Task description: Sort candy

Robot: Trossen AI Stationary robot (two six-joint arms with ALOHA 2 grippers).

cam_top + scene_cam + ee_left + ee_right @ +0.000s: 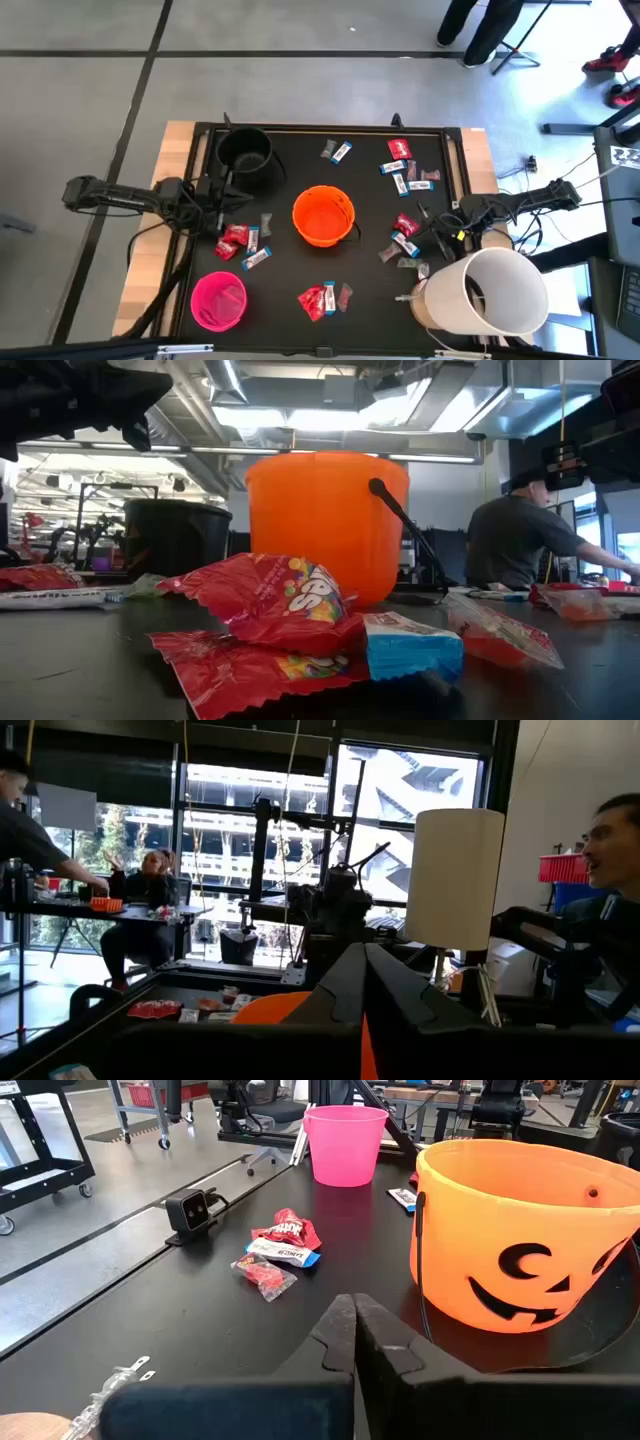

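I am parking my left end effector [222, 203] at nine o'clock and my right end effector [437, 226] at three, both pressed together and pinching nothing, since no sorting has begun. The candy [243, 243] is lying scattered across the bench [300, 150], ringing the orange bucket [323, 216] at centre, with the black bucket [246, 152] at eleven and pink bucket [219, 301] at seven sitting ready as bins.

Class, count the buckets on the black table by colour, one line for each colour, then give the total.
Orange bucket: 1
Pink bucket: 1
Black bucket: 1
Total: 3
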